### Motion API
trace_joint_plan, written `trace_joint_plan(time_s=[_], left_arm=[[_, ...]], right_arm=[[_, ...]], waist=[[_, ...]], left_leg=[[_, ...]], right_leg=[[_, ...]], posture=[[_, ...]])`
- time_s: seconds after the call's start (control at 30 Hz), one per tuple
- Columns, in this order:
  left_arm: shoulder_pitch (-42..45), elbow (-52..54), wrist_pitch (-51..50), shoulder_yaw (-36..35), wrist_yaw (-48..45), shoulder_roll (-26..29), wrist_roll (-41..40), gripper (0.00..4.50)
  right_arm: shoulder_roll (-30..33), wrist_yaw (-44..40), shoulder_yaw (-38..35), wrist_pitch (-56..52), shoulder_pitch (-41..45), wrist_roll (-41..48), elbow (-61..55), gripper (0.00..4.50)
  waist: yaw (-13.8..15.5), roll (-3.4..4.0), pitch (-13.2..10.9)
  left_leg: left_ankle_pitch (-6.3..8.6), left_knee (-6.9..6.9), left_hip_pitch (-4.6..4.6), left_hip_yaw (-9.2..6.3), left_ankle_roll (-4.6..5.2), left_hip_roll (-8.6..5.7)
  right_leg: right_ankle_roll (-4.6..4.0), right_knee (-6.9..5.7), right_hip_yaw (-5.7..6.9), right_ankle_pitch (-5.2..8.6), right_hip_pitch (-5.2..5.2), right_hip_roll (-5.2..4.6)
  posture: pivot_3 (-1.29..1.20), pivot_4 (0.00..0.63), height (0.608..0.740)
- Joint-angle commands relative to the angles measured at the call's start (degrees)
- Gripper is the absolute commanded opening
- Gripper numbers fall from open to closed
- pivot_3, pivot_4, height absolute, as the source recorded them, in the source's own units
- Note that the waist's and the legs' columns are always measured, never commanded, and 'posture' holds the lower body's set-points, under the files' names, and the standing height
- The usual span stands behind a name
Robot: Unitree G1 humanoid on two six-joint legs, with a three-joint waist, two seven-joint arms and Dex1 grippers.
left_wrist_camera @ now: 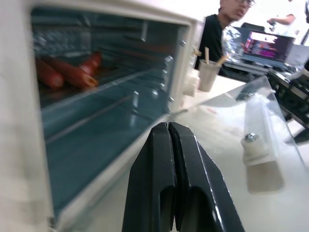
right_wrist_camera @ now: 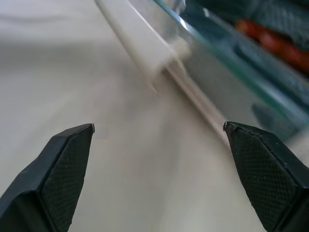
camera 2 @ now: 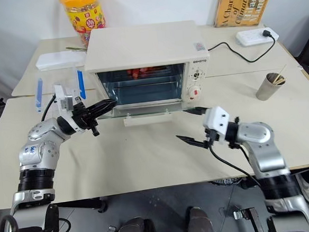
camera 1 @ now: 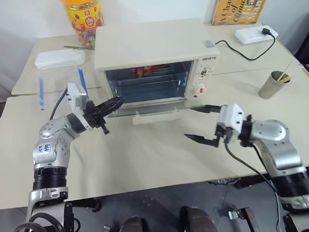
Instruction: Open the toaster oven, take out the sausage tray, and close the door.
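The cream toaster oven (camera 1: 155, 47) stands mid-table with its glass door (camera 1: 151, 109) folded partway down and the bar handle (camera 1: 154, 117) facing me. Inside, on the upper level, reddish sausages (left_wrist_camera: 65, 72) lie on the sausage tray (left_wrist_camera: 96, 89), of which little more than the front edge shows. My left gripper (camera 1: 116, 102) is shut and empty, pointing at the left front corner of the oven's opening, just above the door's left edge. My right gripper (camera 1: 200, 123) hangs open and empty over the table, off the handle's right end.
An orange-lidded candy jar (camera 1: 83, 17) and a white packet (camera 1: 60, 59) sit behind the oven's left side. A clear box with blue clips (camera 1: 60, 88) lies behind my left arm. At right are a book (camera 1: 242, 2), a power strip (camera 1: 255, 33) and a paper cup (camera 1: 273, 84). A person (left_wrist_camera: 222, 24) sits beyond.
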State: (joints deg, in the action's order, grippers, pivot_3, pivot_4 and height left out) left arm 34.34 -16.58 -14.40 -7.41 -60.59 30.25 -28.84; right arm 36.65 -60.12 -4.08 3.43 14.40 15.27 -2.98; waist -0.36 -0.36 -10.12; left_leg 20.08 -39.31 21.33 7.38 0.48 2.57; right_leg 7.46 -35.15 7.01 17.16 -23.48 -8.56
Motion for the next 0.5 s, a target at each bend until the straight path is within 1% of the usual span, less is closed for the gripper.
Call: trace_joint_plan(time_s=[0.03,0.17,0.23,0.3,0.37,0.4,0.5], left_arm=[[-2.8,-0.4,3.6,1.9,-1.7,0.7,3.4,0.04],[-4.9,-1.0,5.6,1.8,-1.2,-0.6,4.2,0.04],[-5.9,-1.4,6.9,2.0,-0.8,-1.2,5.1,0.04],[-6.9,-1.5,8.3,2.2,-0.4,-1.7,5.8,0.04],[-8.7,-0.8,9.8,2.0,0.3,-1.8,6.5,0.04],[-9.2,-0.5,10.2,1.7,0.8,-1.9,6.6,0.04],[-11.3,1.2,10.6,0.3,0.8,-1.8,5.4,0.04]], right_arm=[[5.8,1.6,-10.6,-0.7,-9.8,1.3,-5.4,4.5],[7.7,3.5,-12.0,-4.4,-9.8,3.4,-10.0,4.5],[8.0,4.1,-10.1,-6.0,-7.0,3.0,-11.6,4.5],[7.7,5.1,-7.1,-10.0,-3.4,3.2,-13.5,4.5],[4.1,9.2,0.4,-13.0,5.4,-2.7,-12.6,4.5],[2.7,11.5,3.5,-13.5,8.7,-6.1,-11.6,4.5],[-2.2,16.7,10.9,-17.1,16.5,-13.8,-8.0,4.5]], waist=[[0.7,-0.01,0.0],[-0.1,-0.09,-0.1],[-0.3,-0.09,-0.1],[-0.4,-0.09,0.0],[-0.4,-0.09,0.0],[-0.9,-0.1,0.0],[-1.1,-0.09,0.0]], left_leg=[[0.01,0.02,0.0,-0.02,0.02,-0.01],[0.02,-0.09,-0.1,0.22,0.05,0.03],[-0.01,-0.19,-0.19,0.23,0.02,0.11],[-0.01,-0.23,-0.23,0.22,0.02,0.13],[0.0,-0.22,-0.17,0.22,0.03,0.13],[0.02,-0.24,-0.15,0.24,0.04,0.13],[0.02,-0.29,-0.04,0.26,0.04,0.13]], right_leg=[[0.0,0.04,0.01,0.0,0.03,0.0],[-0.05,-0.02,-0.21,-0.08,0.02,0.02],[-0.09,-0.2,-0.26,-0.09,0.03,0.05],[-0.13,-0.31,-0.29,-0.07,0.01,0.05],[-0.13,-0.3,-0.29,-0.07,-0.04,0.05],[-0.13,-0.3,-0.31,-0.07,-0.07,0.04],[-0.16,-0.42,-0.3,-0.06,-0.22,0.02]], posture=[[0.0,0.15,0.74],[0.0,0.15,0.74],[0.0,0.15,0.74],[0.0,0.15,0.74],[0.0,0.15,0.74],[0.0,0.15,0.74],[0.0,0.15,0.74]])
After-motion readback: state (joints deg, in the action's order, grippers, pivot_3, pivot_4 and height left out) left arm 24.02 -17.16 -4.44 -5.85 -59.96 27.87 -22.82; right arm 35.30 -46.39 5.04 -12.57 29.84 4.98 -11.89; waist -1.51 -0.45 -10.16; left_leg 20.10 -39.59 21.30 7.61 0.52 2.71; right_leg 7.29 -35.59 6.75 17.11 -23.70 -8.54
